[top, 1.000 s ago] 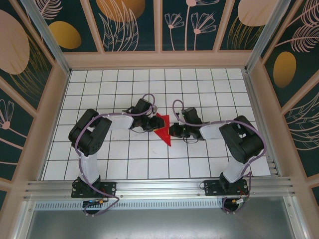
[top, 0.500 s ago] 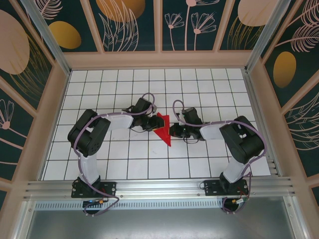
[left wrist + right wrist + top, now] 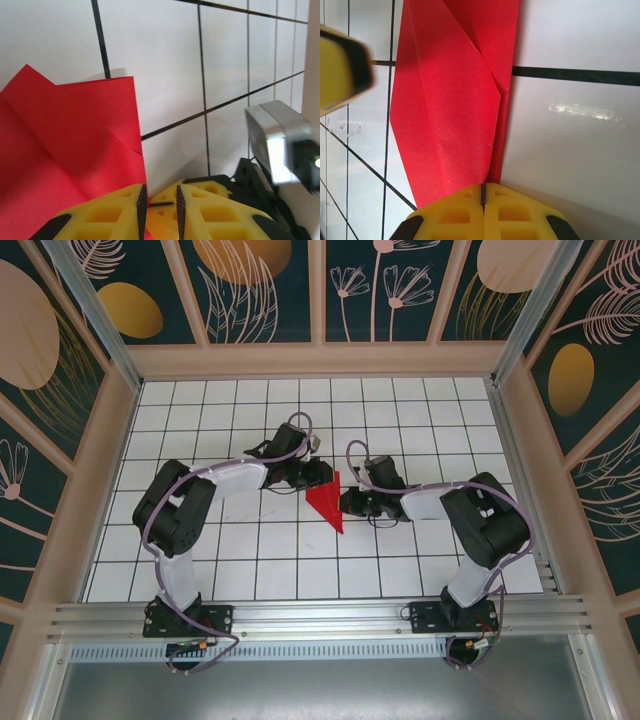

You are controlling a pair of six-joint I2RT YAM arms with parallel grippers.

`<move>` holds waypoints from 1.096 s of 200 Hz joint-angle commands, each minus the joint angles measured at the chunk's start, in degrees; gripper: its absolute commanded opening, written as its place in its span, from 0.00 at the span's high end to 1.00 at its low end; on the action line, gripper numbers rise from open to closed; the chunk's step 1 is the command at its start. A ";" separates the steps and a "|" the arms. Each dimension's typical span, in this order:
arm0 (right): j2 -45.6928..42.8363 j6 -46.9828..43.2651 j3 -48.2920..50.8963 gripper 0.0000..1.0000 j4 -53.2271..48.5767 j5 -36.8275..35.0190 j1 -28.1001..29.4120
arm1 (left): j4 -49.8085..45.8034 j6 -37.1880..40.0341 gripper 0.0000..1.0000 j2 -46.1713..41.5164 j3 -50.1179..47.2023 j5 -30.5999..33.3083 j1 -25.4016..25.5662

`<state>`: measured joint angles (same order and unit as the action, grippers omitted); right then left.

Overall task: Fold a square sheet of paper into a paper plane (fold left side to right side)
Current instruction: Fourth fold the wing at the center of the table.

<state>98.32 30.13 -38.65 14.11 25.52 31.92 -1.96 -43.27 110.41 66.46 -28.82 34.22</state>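
The square sheet of paper (image 3: 325,503) is bright red and lies folded into a narrow wedge on the white grid, its point toward the near edge. Creased layers of the sheet (image 3: 65,145) overlap in the left wrist view. My left gripper (image 3: 319,472) is at its far end. That gripper (image 3: 160,207) stands open by a narrow gap, its fingers raised clear above the paper. My right gripper (image 3: 347,503) is at the sheet's right side. Its tips (image 3: 483,192) are shut and rest at the edge of a folded flap (image 3: 450,110).
The two grippers are less than one tile apart, and the right wrist's grey camera housing (image 3: 277,135) shows close behind my left fingers. A beige frame (image 3: 320,360) with patterned walls rings the tiled table (image 3: 220,560). An aluminium rail (image 3: 320,615) runs along the near edge.
My left gripper has risen and moved slightly away, over the paper's far end, and its jaws have narrowed. The red paper looks about as wide as before. The right gripper has stayed put.
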 commanded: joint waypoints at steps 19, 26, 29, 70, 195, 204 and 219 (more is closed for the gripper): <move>2.65 -1.20 0.39 1.00 -7.32 -4.69 -0.19 | -1.42 2.34 0.74 4.31 3.30 -0.48 0.41; 2.53 -1.21 0.33 1.00 -7.43 -4.77 -0.17 | -1.56 2.39 0.74 4.75 3.50 -0.12 0.42; 2.56 -1.21 0.36 1.00 -7.48 -4.82 -0.19 | -1.52 2.40 0.74 4.85 3.50 0.06 0.41; 2.19 -1.66 0.68 1.00 -8.38 -5.39 -0.20 | -1.89 2.62 0.74 7.06 3.60 1.48 0.47; -7.89 -4.87 -5.43 0.72 -18.67 -5.57 -0.28 | 1.11 1.87 0.75 8.68 -2.73 2.28 0.42; -9.01 -4.93 -5.55 0.69 -19.25 -4.95 -0.21 | 1.33 1.79 0.75 8.59 -3.04 2.31 0.42; -10.59 -4.22 -5.12 0.67 -18.63 -2.58 -0.28 | 1.60 1.69 0.75 8.43 -3.34 2.39 0.42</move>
<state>91.26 26.87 -42.54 0.01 21.47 31.90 2.61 -42.04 116.66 66.04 -28.69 34.30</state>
